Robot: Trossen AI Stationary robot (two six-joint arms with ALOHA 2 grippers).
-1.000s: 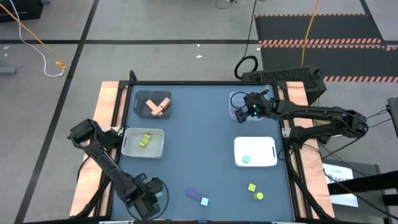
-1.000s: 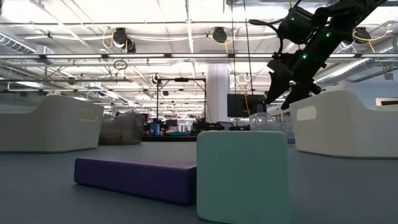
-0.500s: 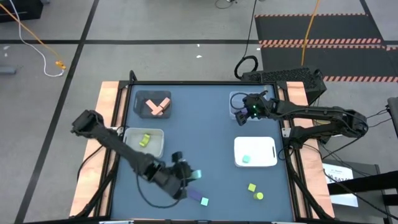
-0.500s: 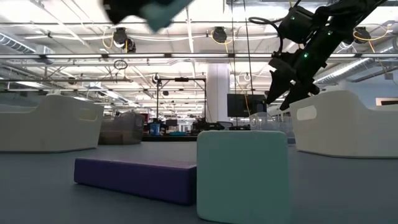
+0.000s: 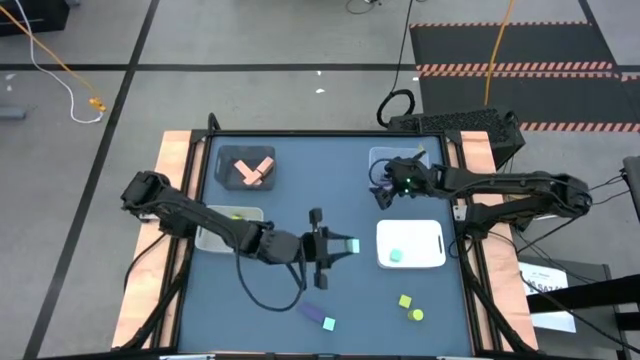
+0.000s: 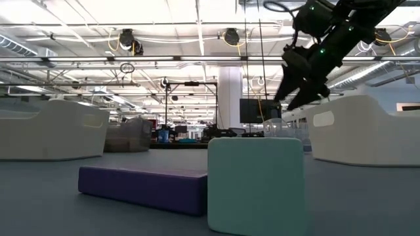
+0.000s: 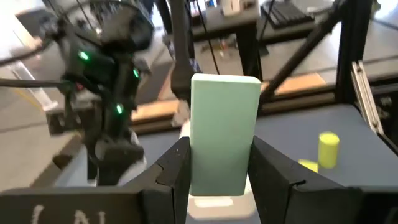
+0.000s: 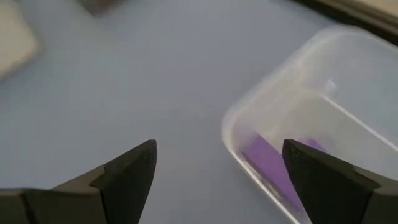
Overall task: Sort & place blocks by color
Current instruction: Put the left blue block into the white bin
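Nearest the front edge of the desk, a light teal cube sits just beside a purple bar; in the low view the same cube fills the foreground with the purple bar lying flat to its side. Also near the front, toward the right, a yellow-green cube and a yellow-green cylinder lie close together. Mid-desk, the left tool is pinching a light teal bar, held above the surface just beside the white bin; the left wrist view shows that bar upright between the two dark fingers. The white bin holds one light teal block. On the left side, another white bin, partly covered by the left arm, contains a yellow-green block. Farther back, the right tool hovers with its fingers spread wide, empty, at the near edge of the clear bin; the right wrist view shows a purple block inside that clear bin. At the far left, a dark grey bin holds salmon-orange blocks.
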